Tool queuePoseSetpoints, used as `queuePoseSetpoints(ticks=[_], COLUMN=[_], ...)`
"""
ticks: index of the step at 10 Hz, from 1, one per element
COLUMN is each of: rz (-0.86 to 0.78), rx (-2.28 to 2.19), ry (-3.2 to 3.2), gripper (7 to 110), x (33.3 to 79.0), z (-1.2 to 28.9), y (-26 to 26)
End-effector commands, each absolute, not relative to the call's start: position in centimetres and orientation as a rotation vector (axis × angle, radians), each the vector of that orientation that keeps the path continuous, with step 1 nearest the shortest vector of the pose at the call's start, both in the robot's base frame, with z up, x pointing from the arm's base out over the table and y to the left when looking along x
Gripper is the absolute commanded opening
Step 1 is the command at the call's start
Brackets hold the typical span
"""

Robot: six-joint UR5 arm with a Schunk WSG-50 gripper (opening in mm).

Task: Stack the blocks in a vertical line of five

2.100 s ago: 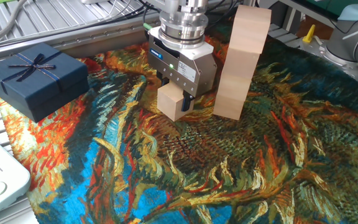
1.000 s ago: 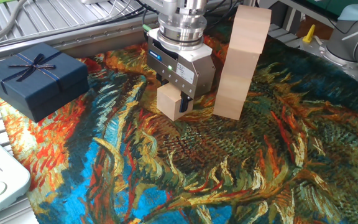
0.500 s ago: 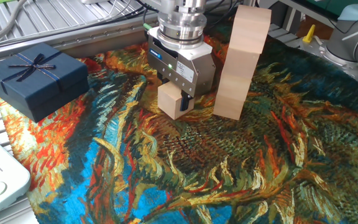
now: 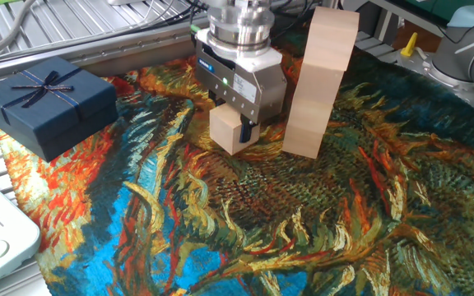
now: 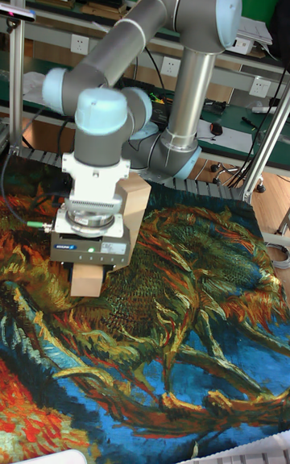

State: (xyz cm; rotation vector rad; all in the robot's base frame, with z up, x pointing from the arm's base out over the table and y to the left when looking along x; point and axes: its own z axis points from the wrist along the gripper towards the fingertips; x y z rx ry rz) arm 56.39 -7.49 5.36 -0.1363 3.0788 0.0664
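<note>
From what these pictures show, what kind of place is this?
Probably a robotics lab or workshop: an industrial arm works at a table under a painted-pattern cloth, with aluminium framing and wall sockets behind it.

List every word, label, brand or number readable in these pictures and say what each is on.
No text can be read.
Pincer: a small blue label on its body in both views, too small and blurred to read.
Wooden blocks: plain, no marks.
Blue gift box: only a ribbon bow, no writing.
</note>
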Motion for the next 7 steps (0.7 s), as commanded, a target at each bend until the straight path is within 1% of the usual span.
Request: queuePoseSetpoints(ticks=[1, 3, 4, 7], rz=[0.099, 0.021, 0.022, -0.019], rx=[-0.215, -0.324, -0.341, -0.458], ry=[3.059, 3.042, 3.049, 3.022], gripper=[7, 7, 7, 7], x=[57.7, 58.5, 58.3, 57.1], z=[11.4, 15.6, 17.7, 19.6], y=[-5.7, -5.8, -4.9, -3.1])
